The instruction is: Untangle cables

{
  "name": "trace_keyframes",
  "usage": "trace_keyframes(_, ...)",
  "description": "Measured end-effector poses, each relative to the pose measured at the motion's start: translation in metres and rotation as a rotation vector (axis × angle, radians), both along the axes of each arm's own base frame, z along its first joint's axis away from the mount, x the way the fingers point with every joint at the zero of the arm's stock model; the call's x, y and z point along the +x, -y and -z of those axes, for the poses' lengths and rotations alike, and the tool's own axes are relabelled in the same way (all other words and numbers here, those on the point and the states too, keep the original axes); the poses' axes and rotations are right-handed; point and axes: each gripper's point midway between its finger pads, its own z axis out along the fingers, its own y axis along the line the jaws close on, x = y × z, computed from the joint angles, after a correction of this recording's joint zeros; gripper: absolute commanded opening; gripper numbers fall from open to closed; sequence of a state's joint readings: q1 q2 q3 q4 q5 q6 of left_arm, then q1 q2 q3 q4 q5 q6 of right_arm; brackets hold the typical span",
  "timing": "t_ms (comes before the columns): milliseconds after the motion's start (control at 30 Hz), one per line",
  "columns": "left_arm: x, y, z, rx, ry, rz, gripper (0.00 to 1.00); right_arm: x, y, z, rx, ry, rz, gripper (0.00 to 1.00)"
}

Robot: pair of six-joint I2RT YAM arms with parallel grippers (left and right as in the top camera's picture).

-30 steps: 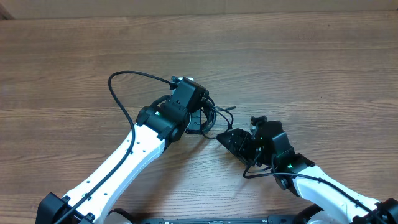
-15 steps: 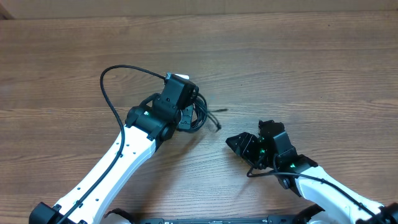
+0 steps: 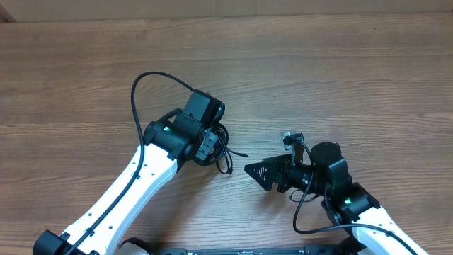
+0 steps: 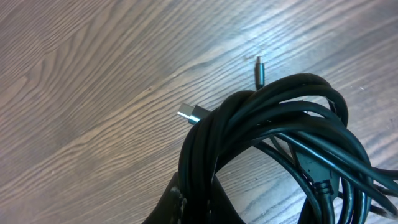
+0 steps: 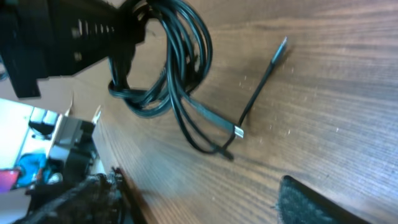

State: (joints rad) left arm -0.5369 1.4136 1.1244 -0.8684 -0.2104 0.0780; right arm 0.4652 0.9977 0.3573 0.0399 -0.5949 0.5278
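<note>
I have the wooden table filling the overhead view, with both arms reaching in from the near edge. My left arm runs up from the lower left toward the middle. Its own thick wire arches in a loop above it. My right arm comes in from the lower right and points left, toward the other arm.

The left gripper sits just left of the table's centre, its jaws clamped together on the cables. On the left wrist camera the cables show as a bunch of black loops. They sweep round and run down into the dark fingers at the bottom edge.

The right gripper is near the bunch but apart from it, touching nothing. On its wrist camera the jaws stand wide apart, one finger in each lower corner, with bare wood between them.

From that camera the cables hang in loops from the left gripper. One strand trails out above the wood toward the right gripper.

Smallest are the plug tips. Two silvery ones poke out of the bunch on the left wrist view. On the right wrist view another plug hangs above the table beside the trailing strand.
</note>
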Motion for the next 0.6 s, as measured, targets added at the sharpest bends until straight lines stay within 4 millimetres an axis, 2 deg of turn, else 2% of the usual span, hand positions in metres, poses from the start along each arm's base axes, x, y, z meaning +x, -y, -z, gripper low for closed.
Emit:
trace_keyframes(200, -0.007, 0.017, 0.001, -0.033, -0.022, 0.082, 0.04, 0.013, -0.002, -0.014, -0.011, 0.145, 0.012, 0.93)
trace_keyframes(333, -0.011, 0.035, -0.001, -0.059, -0.008, 0.135, 0.04, 0.014, -0.007, -0.012, -0.051, 0.188, 0.023, 0.90)
trace_keyframes(500, -0.009, 0.053, -0.007, -0.091, 0.031, 0.180, 0.04, 0.005, -0.020, -0.007, -0.097, 0.221, 0.005, 0.76)
trace_keyframes(600, -0.007, 0.056, -0.008, -0.110, 0.037, 0.168, 0.04, 0.002, -0.024, 0.002, -0.139, 0.221, 0.005, 0.59)
